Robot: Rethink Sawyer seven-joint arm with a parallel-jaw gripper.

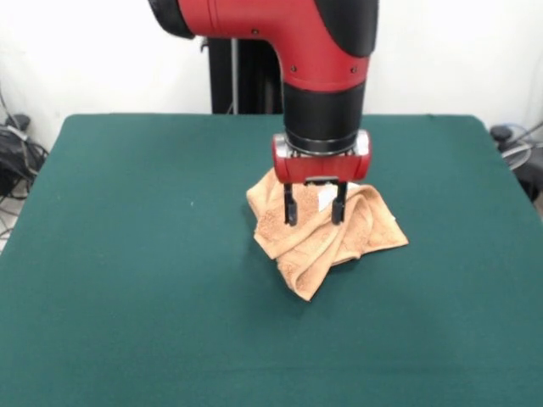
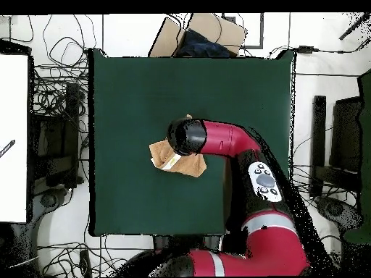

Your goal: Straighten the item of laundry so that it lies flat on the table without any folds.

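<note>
Nearest the camera, bare green counter is seen, stretching wide on every side of the work. Toward the middle, slightly right of centre in the front view, the peach-orange towel is found crumpled in a bunched heap, with thick folds running toward a pointed near corner and a white tag showing near its top. Directly above it the gripper is held pointing down, its two fingers spread moderately apart and empty, their tips seen against the upper folds of the heap; whether cloth is actually touched cannot be told. In the overhead view the towel is partly covered by the arm. The step in hand is judged to be the approach for a grasp on the cloth. Next, an edge or corner would need to be pinched and drawn outward, so that the folds are opened and the towel is spread flat.
</note>
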